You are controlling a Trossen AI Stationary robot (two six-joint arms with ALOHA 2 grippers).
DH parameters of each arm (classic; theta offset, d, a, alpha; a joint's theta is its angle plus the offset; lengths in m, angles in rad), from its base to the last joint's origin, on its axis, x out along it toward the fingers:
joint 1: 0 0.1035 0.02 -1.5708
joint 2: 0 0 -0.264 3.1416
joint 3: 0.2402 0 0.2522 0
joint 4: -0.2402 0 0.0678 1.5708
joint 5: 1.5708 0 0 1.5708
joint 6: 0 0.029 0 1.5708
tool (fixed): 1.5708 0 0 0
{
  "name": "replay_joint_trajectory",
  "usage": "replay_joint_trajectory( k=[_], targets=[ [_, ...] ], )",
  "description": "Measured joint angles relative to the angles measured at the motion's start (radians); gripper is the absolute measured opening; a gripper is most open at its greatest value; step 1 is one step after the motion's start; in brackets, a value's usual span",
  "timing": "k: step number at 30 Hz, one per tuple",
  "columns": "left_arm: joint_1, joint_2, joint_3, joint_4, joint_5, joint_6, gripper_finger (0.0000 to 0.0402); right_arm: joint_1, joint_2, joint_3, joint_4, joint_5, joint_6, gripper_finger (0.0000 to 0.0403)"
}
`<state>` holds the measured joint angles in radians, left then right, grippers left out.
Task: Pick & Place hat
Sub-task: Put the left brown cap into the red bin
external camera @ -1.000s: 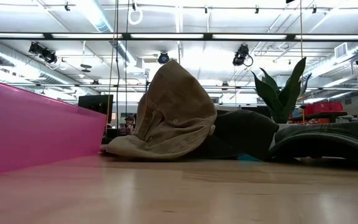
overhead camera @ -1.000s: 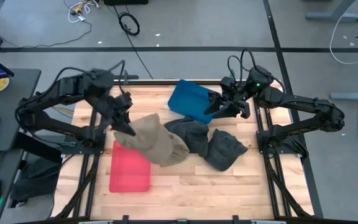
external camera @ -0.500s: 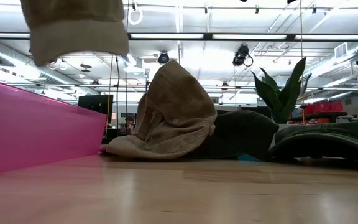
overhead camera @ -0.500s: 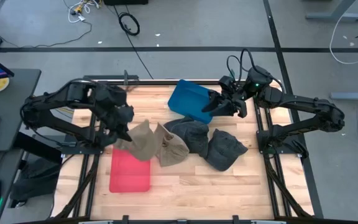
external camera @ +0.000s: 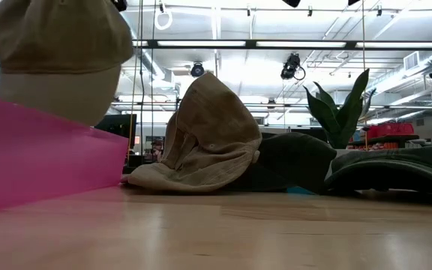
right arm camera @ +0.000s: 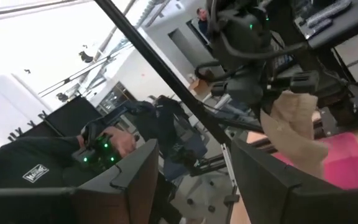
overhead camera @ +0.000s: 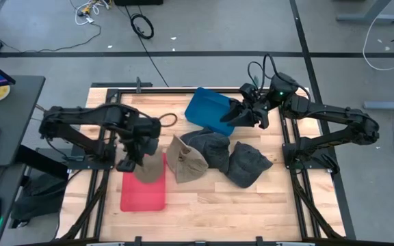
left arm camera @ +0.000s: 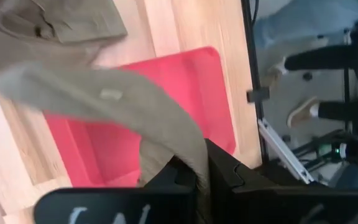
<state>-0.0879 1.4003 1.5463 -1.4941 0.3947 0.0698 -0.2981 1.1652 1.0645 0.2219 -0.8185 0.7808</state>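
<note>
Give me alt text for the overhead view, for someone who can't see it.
The left gripper, shut on a tan cloth hat, holds it over the red plastic bin. Another tan hat and two dark grey hats lie mid-table; the right gripper waits at the blue bin.

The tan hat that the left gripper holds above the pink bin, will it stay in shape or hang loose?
The tan hat probably hangs loose: it droops from the left gripper over the pink bin. It seems light, since a pinch at one edge carries it.

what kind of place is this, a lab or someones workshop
Most likely a robotics lab in a large open workspace: a framed wooden table, loose cables on a grey floor, and exposed ceiling ducts and strip lights behind.
</note>
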Motion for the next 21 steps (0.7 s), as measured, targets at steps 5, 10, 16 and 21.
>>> replay_joint_trajectory(
  k=[5,10,16,21],
  targets=[
    [-0.072,0.056,0.000,-0.019,-0.033,-0.013,0.0012,0.021,0.000,0.000,-0.016,0.000,0.001,0.0206],
    [-0.135,0.075,0.000,-0.021,-0.012,-0.104,0.0012,0.032,0.000,0.000,-0.029,0.004,-0.004,0.0206],
    [-0.206,0.077,0.000,-0.001,0.005,-0.251,0.0012,0.034,0.000,0.000,-0.036,0.022,-0.003,0.0206],
    [-0.260,0.079,0.000,0.121,0.004,-0.316,0.0012,0.034,0.000,0.000,-0.041,0.022,-0.004,0.0206]
  ],
)
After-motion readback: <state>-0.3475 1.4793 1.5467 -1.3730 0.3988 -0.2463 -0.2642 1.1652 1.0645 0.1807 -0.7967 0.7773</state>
